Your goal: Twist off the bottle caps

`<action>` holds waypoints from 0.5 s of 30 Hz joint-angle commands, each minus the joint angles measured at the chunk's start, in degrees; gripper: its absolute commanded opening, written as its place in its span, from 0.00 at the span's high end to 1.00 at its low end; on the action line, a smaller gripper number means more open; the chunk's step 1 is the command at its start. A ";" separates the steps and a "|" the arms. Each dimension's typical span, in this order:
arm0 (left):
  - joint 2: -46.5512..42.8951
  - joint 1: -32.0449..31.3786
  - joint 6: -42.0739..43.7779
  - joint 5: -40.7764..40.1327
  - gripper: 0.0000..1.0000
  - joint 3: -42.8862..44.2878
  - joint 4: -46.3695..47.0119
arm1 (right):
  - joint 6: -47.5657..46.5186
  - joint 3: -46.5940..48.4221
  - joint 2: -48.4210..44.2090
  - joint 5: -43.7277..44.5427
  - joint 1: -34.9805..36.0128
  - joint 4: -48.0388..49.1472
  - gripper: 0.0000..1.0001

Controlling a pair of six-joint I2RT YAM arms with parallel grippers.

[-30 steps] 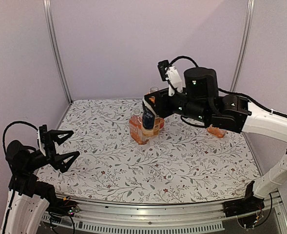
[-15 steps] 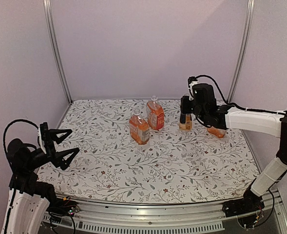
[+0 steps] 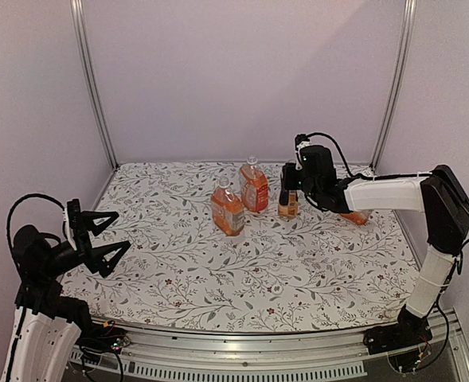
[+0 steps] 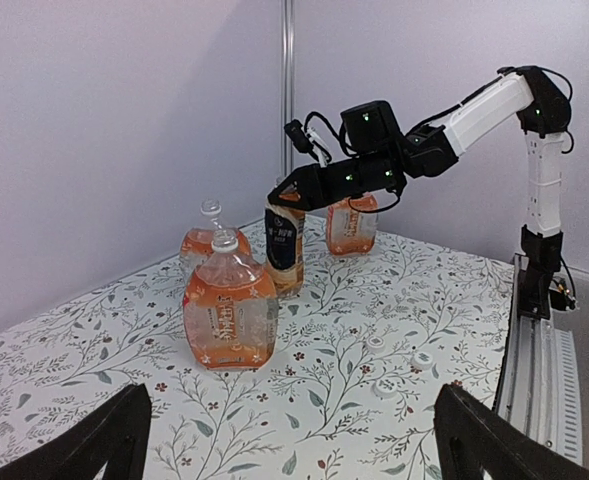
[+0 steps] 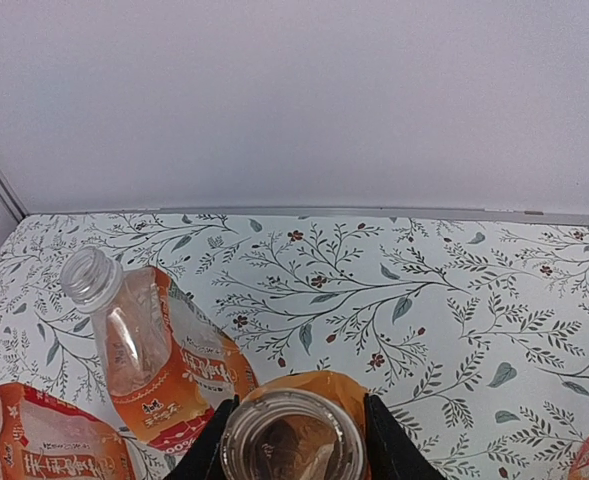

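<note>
Right gripper (image 3: 288, 182) is releasing the tall bottle (image 3: 287, 207) at the neck. It stands upright at the back of the table (image 3: 298, 278), its mouth open. Three small white caps (image 4: 421, 358) lie loose nearby. Left gripper (image 3: 121, 231) gapes wide.

Fourth bottle (image 3: 355, 216) mostly hidden behind the right arm (image 3: 381, 193)

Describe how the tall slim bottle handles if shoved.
The slim bottle stands tall and narrow, so it probably tips easily. Its mouth looks uncapped, so it may spill. The right claw at its neck likely steadies it.
</note>
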 commanded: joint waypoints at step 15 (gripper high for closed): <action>0.22 0.62 -0.03 0.32 0.00 -0.29 -0.23 | -4.19 1.07 -2.86 -2.66 -0.31 -4.48 0.04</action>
